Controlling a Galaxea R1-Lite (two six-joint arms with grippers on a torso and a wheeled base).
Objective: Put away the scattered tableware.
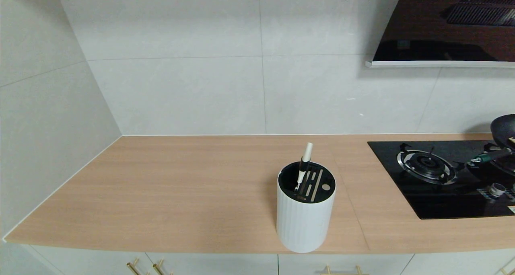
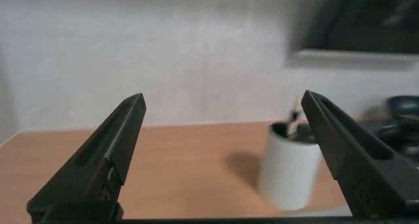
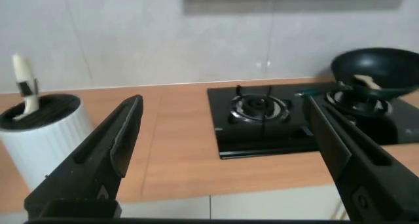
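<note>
A white ribbed utensil holder with a black slotted top stands near the front edge of the wooden counter. One utensil with a cream and black handle sticks up out of it, leaning slightly. My left gripper is open, held back from the counter with the holder seen between its fingers. My right gripper is open too, off the counter's front edge, with the holder beside one finger and its handle showing.
A black gas hob is set into the counter at the right, with a dark pan on its far burner. A range hood hangs above it. Tiled walls close the back and left. Cabinet drawers with brass handles lie below.
</note>
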